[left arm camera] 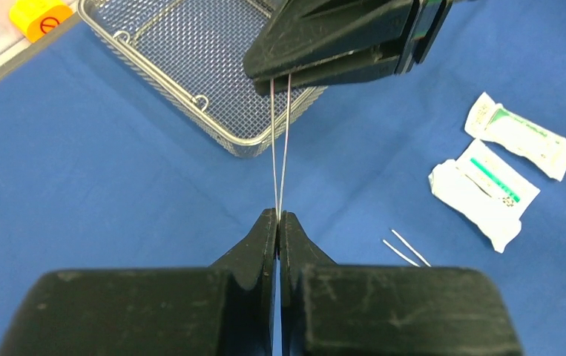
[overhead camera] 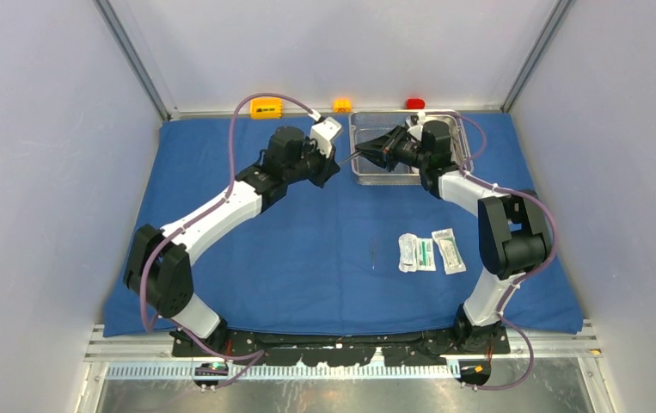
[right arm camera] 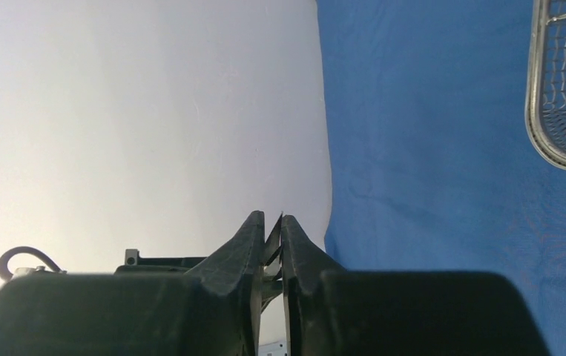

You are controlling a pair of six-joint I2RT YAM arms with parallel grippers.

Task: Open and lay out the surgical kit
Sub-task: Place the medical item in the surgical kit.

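- Surgical kit (overhead camera: 247, 258): its blue cloth wrap (left arm camera: 79, 170) lies spread flat over the worktop. The steel mesh tray (left arm camera: 220, 137) sits at the far edge on the right, and the white-green packets (overhead camera: 427, 251) are laid in a row nearer the arm bases.
- Forceps (left arm camera: 280, 148): these are off the cloth, stretched in the air between the two hands, high over the tray's left rim.
- Left hand (left arm camera: 278, 222): pinched tight on the end of the forceps where the two prongs meet.
- Right hand (left arm camera: 274, 76): narrowed onto the other end, where the prongs stand slightly apart. Its own wrist view shows a thin sliver of steel between nearly touching fingers (right arm camera: 246, 245).
- Step in hand: by my reading, the forceps are passing from one arm to the other on the way to being laid out. The pictures do not show which way they are going.
- Next move: one hand must let go cleanly while the other keeps a firm pinch. Such a thin springy tool could twist or slip if both pull at once.
- Placement: it then needs setting flat on bare cloth, probably near the second thin steel instrument (left arm camera: 406, 248) beside the packets, without overlapping either.
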